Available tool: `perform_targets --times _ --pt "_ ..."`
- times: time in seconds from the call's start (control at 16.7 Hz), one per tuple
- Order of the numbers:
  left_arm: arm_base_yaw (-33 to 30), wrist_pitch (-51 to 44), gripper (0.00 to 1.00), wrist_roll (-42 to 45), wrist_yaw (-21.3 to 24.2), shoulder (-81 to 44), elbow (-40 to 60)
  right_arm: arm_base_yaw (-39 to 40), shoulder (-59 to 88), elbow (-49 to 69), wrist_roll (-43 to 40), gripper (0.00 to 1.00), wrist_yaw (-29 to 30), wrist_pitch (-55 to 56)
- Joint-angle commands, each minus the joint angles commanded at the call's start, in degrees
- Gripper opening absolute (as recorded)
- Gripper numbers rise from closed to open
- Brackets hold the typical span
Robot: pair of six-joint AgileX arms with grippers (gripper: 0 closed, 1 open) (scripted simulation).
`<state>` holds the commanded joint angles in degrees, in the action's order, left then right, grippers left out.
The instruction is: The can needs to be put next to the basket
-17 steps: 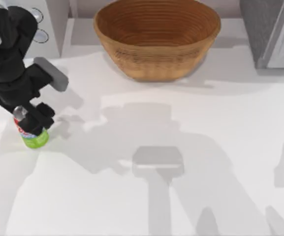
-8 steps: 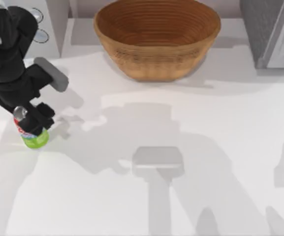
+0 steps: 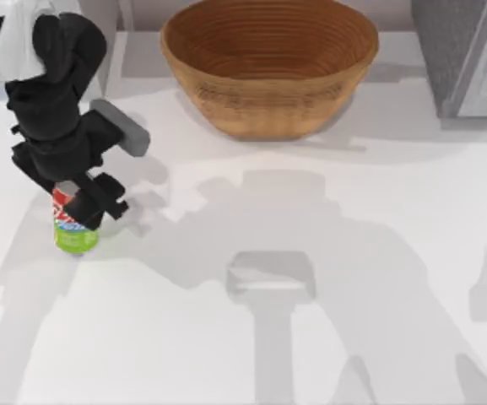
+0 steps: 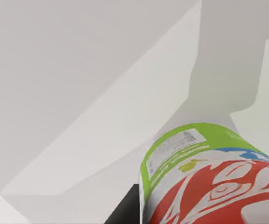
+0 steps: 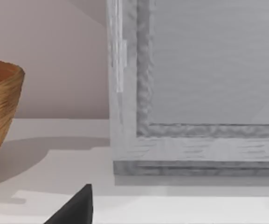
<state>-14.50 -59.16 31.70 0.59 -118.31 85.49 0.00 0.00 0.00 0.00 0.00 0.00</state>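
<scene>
The can (image 3: 75, 229) sits clamped in the left gripper (image 3: 81, 209) at the tabletop's (image 3: 327, 253) left, well apart from the basket (image 3: 268, 67) (carry it upright, release just beside).

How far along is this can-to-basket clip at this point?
Done: the left gripper has closed on the can near the table's left side. In hand: the can is gripped, apparently just off the table. Left: carrying it right and setting it down beside the basket, from which it is well apart.
</scene>
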Motion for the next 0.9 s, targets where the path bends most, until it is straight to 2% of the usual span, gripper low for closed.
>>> perform_targets --times 0.24,0.48,0.72,0.9 --pt "-9.83 -3.82 0.0 -13.41 1.17 -7.66 7.47 0.0 0.0 0.0 0.0 1.0 0.0 0.0" --pt "-19.62 -9.67 0.0 -32.24 2.21 -15.88 16.7 0.0 0.0 0.0 0.0 1.0 0.0 0.0" --pt "-25.9 -15.44 0.0 -52.48 2.19 -21.42 26.99 0.0 0.0 0.0 0.0 1.0 0.0 0.0" --pt "-28.52 -18.24 0.0 -64.16 1.28 -22.84 35.3 0.0 0.0 0.0 0.0 1.0 0.0 0.0"
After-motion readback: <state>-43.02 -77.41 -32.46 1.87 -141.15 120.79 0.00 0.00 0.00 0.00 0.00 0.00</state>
